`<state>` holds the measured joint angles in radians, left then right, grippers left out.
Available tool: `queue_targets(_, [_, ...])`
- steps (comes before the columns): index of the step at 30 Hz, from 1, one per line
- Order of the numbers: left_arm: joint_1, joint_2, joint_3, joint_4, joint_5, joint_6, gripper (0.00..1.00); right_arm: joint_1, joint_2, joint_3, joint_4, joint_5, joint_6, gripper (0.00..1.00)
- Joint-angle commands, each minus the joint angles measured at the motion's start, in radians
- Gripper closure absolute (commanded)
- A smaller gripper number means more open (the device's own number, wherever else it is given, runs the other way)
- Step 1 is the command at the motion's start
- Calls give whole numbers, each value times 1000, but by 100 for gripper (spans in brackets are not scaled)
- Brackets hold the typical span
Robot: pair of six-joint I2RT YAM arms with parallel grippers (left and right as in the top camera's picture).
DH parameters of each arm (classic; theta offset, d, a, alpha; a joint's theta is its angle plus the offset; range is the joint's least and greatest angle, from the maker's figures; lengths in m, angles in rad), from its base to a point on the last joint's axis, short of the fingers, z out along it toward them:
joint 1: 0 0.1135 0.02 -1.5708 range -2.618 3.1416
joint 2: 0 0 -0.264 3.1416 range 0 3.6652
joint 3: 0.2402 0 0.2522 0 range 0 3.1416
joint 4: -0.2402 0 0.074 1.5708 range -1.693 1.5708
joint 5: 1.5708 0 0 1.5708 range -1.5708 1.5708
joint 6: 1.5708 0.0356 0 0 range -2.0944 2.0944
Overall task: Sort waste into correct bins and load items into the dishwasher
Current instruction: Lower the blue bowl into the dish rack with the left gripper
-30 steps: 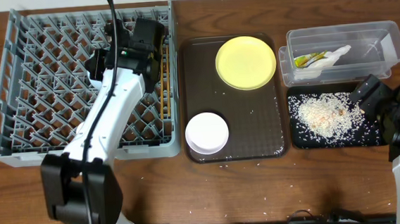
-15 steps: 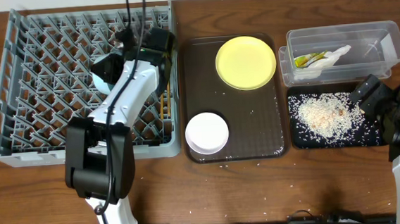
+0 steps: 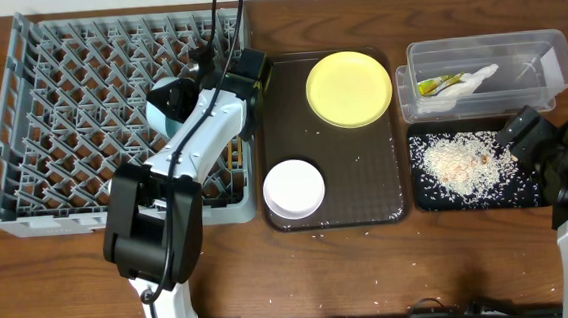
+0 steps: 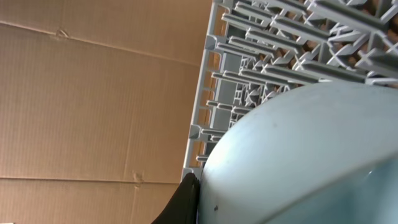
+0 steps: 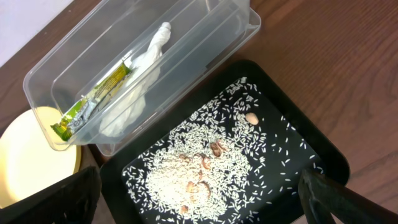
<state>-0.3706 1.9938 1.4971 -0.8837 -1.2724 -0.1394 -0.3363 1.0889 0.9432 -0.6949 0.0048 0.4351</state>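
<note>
- a few stray grains of rice [image 3: 321, 236] lie on the tabletop [image 3: 442, 268] towards its near edge, just in front of the brown tray [image 3: 365, 173].
- a white bowl [image 3: 294, 188] sits in the near left corner of that tray.
- by the right edge, a black tray [image 3: 422, 199] holds a spread heap of rice with a few brownish bits in it.
- the right tool [image 5: 199, 180] hangs over the black tray's right end, fingers spread wide, holding nothing.
- the grey dish rack [image 3: 21, 127] fills the left side of the tabletop.
- the left tool [image 3: 191, 85] is closed on the light blue bowl [image 3: 164, 105], which is over the rack near its right wall; whether it rests on the pegs is not clear.
- a yellow plate [image 3: 349, 89] lies at the brown tray's far end.
- a clear tub [image 3: 548, 60] stands at the far right corner, holding a yellow-green wrapper [image 5: 93, 99] and a white napkin [image 5: 134, 93] that touch each other.
</note>
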Motion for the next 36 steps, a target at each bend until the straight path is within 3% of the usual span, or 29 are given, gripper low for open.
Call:
queue_targets(1, [16, 23, -8, -4, -22, -66, 93, -6, -2, 11, -2, 14, -6, 1])
queue_targets(13, [82, 23, -8, 57, -37, -92, 93, -6, -2, 11, -2, 14, -6, 1])
queue_targets(23, [19, 23, -8, 62, 38, -92, 92, -6, -2, 11, -2, 14, -6, 1])
queue_targets(28, [-4, 23, -8, 50, 38, -92, 83, -6, -2, 11, -2, 14, -6, 1])
queue_targets(31, [-9, 23, -8, 21, 46, -92, 83, -6, -2, 11, -2, 14, -6, 1])
queue_targets(33, [-15, 23, -8, -3, 92, -92, 72, -6, -2, 11, -2, 14, -6, 1])
queue_targets(36, [-22, 23, -8, -43, 201, -109, 69, -6, -2, 11, -2, 14, -6, 1])
